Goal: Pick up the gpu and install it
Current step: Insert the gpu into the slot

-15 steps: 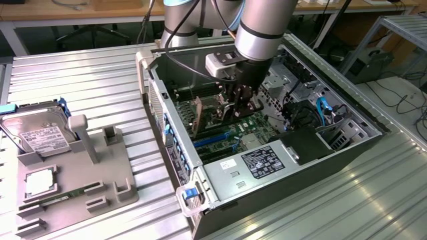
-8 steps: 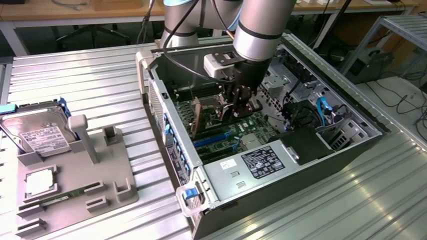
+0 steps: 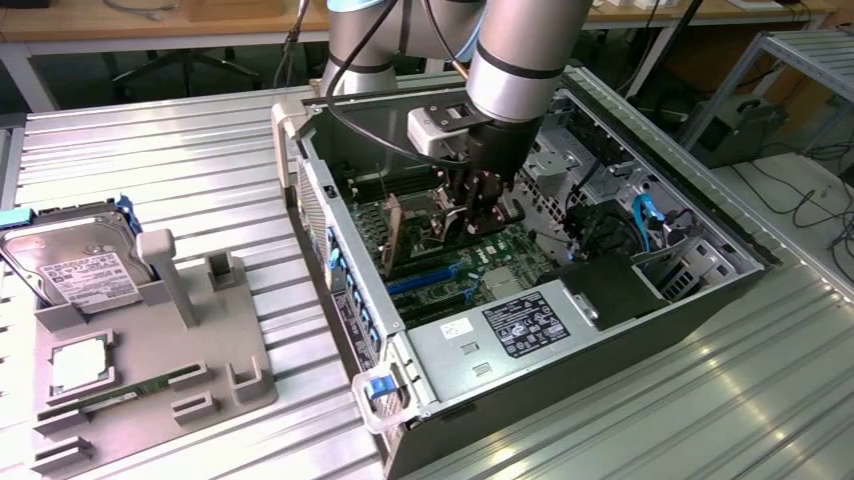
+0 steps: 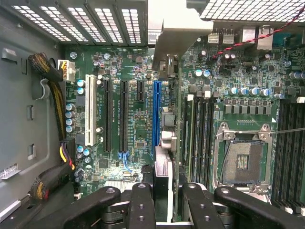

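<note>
My gripper (image 3: 475, 208) is down inside the open computer case (image 3: 350, 300), shut on the gpu (image 3: 411, 232). In the wrist view the gpu (image 4: 162, 169) shows edge-on between my black fingers (image 4: 141, 202), and my gripper (image 4: 162, 193) grips its near end. The card stands upright just above the motherboard (image 4: 133, 143). It runs along the blue expansion slot (image 4: 156, 109), and its pale metal end bracket (image 4: 174, 36) reaches the slotted rear wall of the case. Whether its edge is in the slot is hidden.
Black and white slots (image 4: 106, 114) lie beside the blue one, memory sticks (image 4: 200, 133) and the open CPU socket (image 4: 242, 162) on the other side. Cable bundles (image 4: 52, 81) hang at the case wall. A grey holder (image 3: 134, 380) outside carries a hard drive (image 3: 74, 270).
</note>
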